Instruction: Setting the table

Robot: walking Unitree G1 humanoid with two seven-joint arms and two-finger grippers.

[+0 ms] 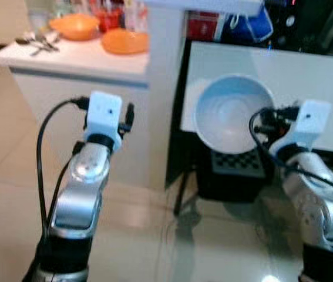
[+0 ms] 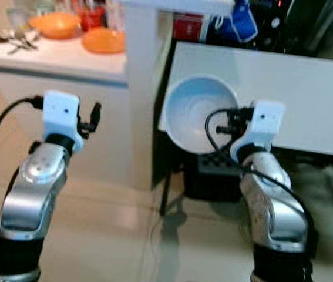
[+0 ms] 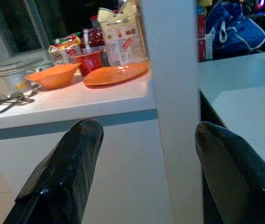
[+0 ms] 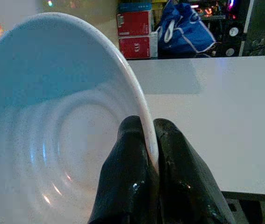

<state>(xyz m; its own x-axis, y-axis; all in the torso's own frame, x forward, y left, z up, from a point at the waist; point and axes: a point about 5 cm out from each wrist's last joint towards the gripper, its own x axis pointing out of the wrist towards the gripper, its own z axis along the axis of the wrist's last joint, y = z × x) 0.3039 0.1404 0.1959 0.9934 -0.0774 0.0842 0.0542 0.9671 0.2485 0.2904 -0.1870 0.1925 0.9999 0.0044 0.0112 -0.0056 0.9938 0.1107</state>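
So the right gripper [image 4: 148, 154] is pinching the rim of the pale blue round ceramic bowl [image 1: 231, 111], tipped on edge just short of the white table [image 1: 307, 70] ahead, while the left gripper [image 3: 141, 172] hangs spread wide, holding nothing.

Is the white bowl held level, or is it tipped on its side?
Tipped: the white bowl faces the head camera, its empty inside visible, the right end effector pinching its rim.
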